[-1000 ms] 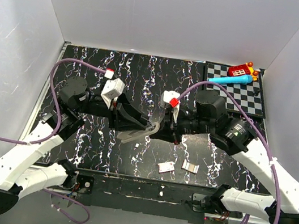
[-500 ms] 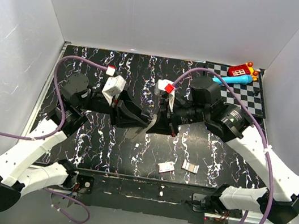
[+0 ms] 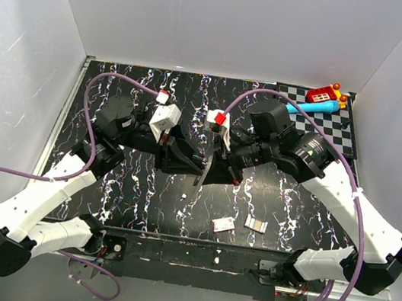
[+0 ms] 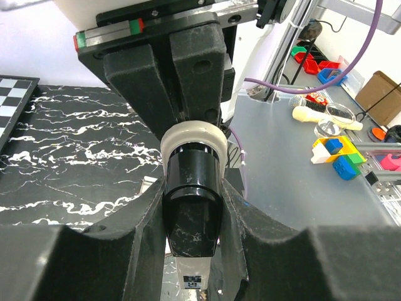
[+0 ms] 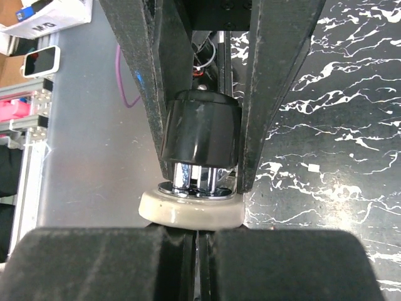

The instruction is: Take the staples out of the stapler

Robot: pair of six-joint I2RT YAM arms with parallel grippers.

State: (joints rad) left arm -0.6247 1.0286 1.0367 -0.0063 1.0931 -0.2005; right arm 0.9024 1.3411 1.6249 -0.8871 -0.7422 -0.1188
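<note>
The stapler [image 3: 202, 169] hangs above the middle of the black marbled table, between both grippers. My left gripper [image 3: 188, 161] is shut on its black top part, which shows between my fingers in the left wrist view [image 4: 191, 207]. My right gripper [image 3: 219, 164] faces it and is shut at the stapler's beige end. In the right wrist view the black cap [image 5: 200, 132], chrome inner parts [image 5: 195, 177] and beige end [image 5: 191, 210] sit just above my closed fingers [image 5: 125, 263]. The staple channel is hidden.
Two small staple strips [image 3: 222, 223] [image 3: 255, 223] lie on the table near the front. A checkerboard [image 3: 335, 134] at the back right carries a red toy [image 3: 322, 95] and a blue marker [image 3: 312, 107]. White walls enclose the table.
Both grippers have hardly moved, keeping the stapler roughly in place. The right gripper has turned a little. The stapler now looks narrower and more on end.
</note>
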